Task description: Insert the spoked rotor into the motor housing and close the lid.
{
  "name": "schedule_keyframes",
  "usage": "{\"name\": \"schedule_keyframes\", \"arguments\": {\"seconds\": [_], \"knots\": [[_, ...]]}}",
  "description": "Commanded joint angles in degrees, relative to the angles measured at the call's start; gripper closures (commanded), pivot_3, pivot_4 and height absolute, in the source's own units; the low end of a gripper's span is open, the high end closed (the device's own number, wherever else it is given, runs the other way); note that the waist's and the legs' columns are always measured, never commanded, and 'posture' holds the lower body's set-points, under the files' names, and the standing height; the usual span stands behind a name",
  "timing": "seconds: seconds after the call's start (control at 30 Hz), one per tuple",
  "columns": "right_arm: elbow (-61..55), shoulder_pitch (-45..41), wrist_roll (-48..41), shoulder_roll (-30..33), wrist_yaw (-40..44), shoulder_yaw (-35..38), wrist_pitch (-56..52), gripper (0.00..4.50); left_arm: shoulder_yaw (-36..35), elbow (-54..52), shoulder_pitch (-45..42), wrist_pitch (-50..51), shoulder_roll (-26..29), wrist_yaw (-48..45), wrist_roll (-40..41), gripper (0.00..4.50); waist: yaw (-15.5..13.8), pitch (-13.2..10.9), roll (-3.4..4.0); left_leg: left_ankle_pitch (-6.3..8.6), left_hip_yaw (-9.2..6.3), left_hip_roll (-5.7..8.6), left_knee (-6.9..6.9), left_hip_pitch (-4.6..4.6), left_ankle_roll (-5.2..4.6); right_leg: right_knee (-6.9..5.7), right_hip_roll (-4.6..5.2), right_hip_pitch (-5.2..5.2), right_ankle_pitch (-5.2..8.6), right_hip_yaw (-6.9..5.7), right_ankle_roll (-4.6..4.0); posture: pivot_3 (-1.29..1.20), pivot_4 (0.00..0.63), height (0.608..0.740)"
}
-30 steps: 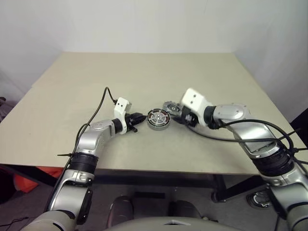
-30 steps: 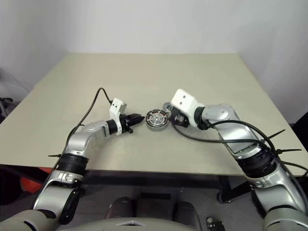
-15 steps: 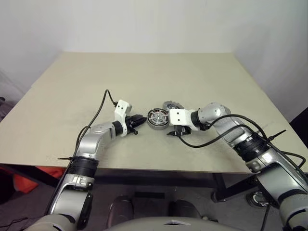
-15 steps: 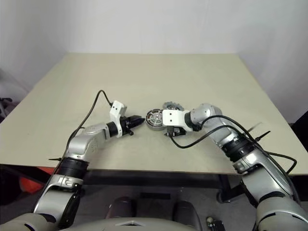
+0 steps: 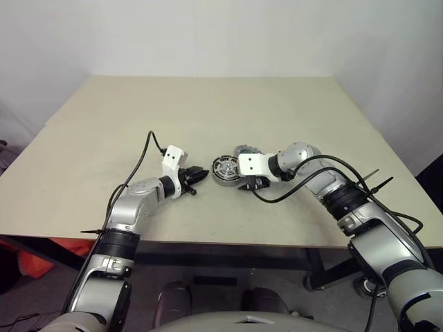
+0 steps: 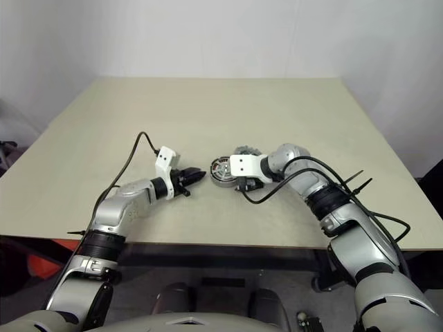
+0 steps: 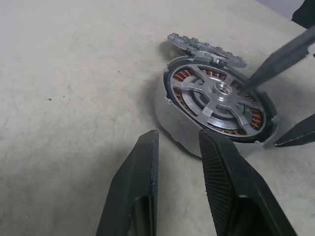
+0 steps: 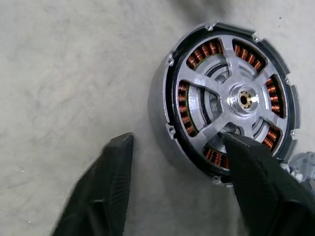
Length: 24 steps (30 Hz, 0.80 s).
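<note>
The round silver motor housing sits mid-table with the spoked rotor lying inside it, copper coils showing between the spokes. The lid, a silver-grey toothed disc, rests just behind the housing and leans on its far rim. My right gripper is open and straddles the housing's near wall: one fingertip is over the rotor face, the other is on the table outside. My left gripper hovers open and empty a short way to the housing's left, pointing at it.
The beige table has wide bare surface behind and on both sides. Black cables loop from the left wrist and the right wrist. The table's front edge runs close below both arms.
My right arm swung down and leftward, bringing its gripper from beside the lid onto the housing's near rim, with the jaws as wide as before. The left gripper stayed put.
</note>
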<state>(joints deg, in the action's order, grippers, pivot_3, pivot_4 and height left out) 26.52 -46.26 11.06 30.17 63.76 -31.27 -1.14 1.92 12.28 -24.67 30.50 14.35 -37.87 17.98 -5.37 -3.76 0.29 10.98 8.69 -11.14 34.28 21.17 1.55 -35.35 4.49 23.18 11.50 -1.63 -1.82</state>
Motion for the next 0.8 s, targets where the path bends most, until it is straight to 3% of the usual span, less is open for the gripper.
{"name": "schedule_keyframes", "arguments": {"seconds": [0.03, 0.1, 0.37, 0.6, 0.8], "knots": [[0.8, 0.9, 0.2, -0.4, 0.6, 1.4, 0.2, 2.79, -1.1, -1.1, -1.6, -0.4, 0.5, 0.1, 0.5, 3.13, 0.0, 0.0, 0.00, 0.00, 0.00, 0.00, 0.00, -0.01, 0.00, -0.01, 0.00, -0.01, 0.00, 0.00, 0.00, 0.00, 0.000, 0.740], [1.0, 1.0, 0.7, -0.6, 0.2, 1.9, 0.4, 3.46, -1.1, -1.0, -1.7, -0.5, 0.6, 0.1, 0.4, 3.13, 0.1, 0.0, -0.03, 0.00, 0.00, 0.00, 0.00, -0.04, 0.00, -0.01, 0.00, -0.03, 0.00, 0.00, 0.00, 0.00, 0.000, 0.740], [0.2, 0.4, -1.0, -3.1, -1.5, 5.9, -5.2, 3.46, -0.9, -0.8, -1.6, -0.6, 0.5, 0.4, 0.2, 3.13, 0.2, 0.0, -0.03, -0.05, 0.03, -0.10, 0.00, -0.14, 0.09, -0.07, -0.08, -0.06, 0.00, 0.01, -0.01, 0.00, 0.000, 0.740], [-10.0, -0.2, -5.4, -8.1, -1.6, 10.0, -25.3, 3.46, -2.0, -0.9, -1.2, -0.6, 1.4, 0.9, 0.4, 3.13, 0.4, 0.0, -0.02, -0.09, 0.02, -0.19, 0.00, -0.12, 0.16, -0.09, -0.16, -0.02, -0.03, 0.01, -0.05, 0.00, 0.000, 0.740], [-16.3, 1.7, -6.2, -9.4, -2.3, 8.3, -31.9, 3.46, -3.9, -1.3, -0.9, -0.6, 2.8, 1.4, 0.9, 3.13, 0.1, 0.0, -0.03, -0.08, 0.01, -0.21, -0.04, -0.10, 0.16, -0.05, -0.19, -0.01, -0.02, 0.01, -0.06, 0.00, 0.000, 0.740]]}}
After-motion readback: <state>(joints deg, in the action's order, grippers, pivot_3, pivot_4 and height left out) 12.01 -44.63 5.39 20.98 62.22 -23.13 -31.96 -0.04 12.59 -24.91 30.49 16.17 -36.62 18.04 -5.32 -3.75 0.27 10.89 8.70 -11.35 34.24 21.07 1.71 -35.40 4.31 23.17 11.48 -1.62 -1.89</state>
